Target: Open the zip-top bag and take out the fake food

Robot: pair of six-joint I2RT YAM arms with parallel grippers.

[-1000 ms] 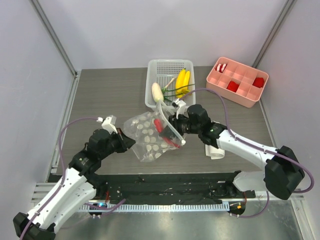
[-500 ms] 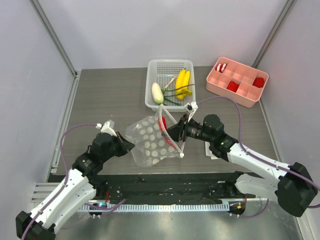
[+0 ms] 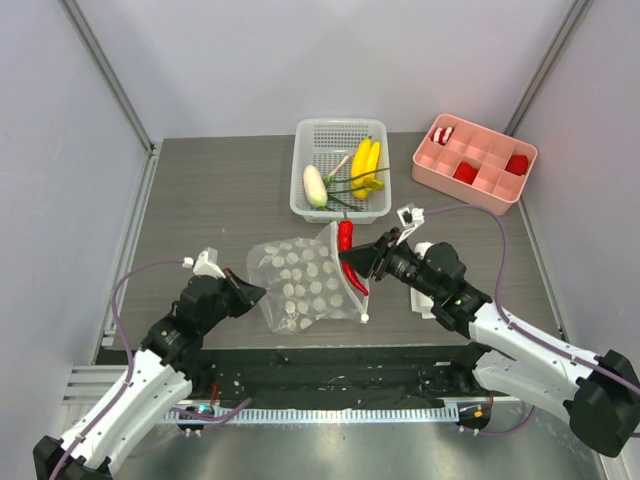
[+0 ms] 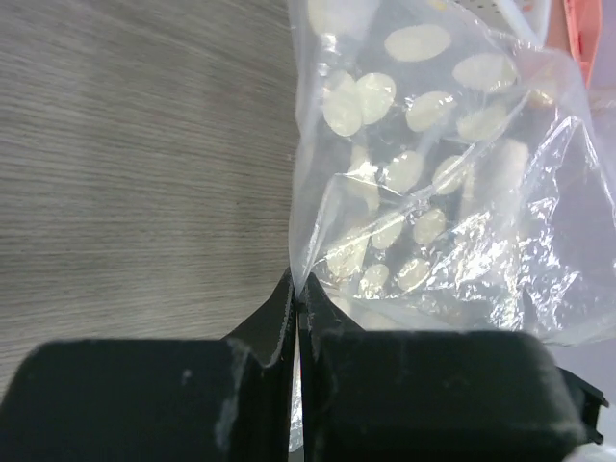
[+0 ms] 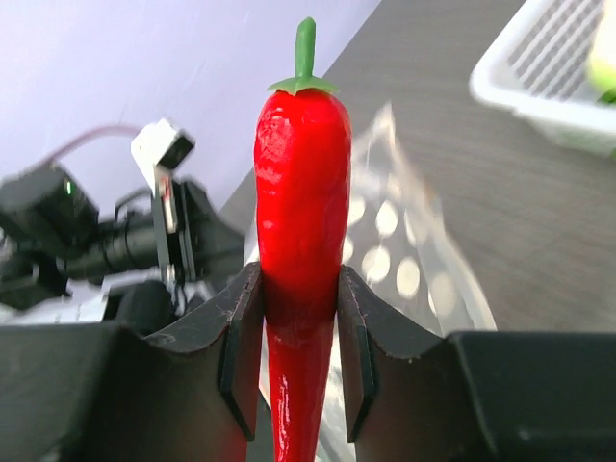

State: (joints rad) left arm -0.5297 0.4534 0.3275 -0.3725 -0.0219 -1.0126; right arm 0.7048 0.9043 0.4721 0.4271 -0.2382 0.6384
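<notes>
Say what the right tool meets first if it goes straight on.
Likely the zip-top bag, lying just beyond the red chili that the right tool grips, though its height above the bag is unclear.

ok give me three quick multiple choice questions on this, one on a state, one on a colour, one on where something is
1. The left pincer is: A open; B shut on the zip-top bag; C shut on a spoon.
2. The item in the right pincer is: A red; B yellow; C white.
3. The banana bunch lies: A in the zip-top bag; B in the right pincer; C in the white basket.

Answers: 1 B, the left wrist view shows it closed on the bag's corner. 2 A, a red chili stands gripped there. 3 C, it lies in the basket with the radish.
</notes>
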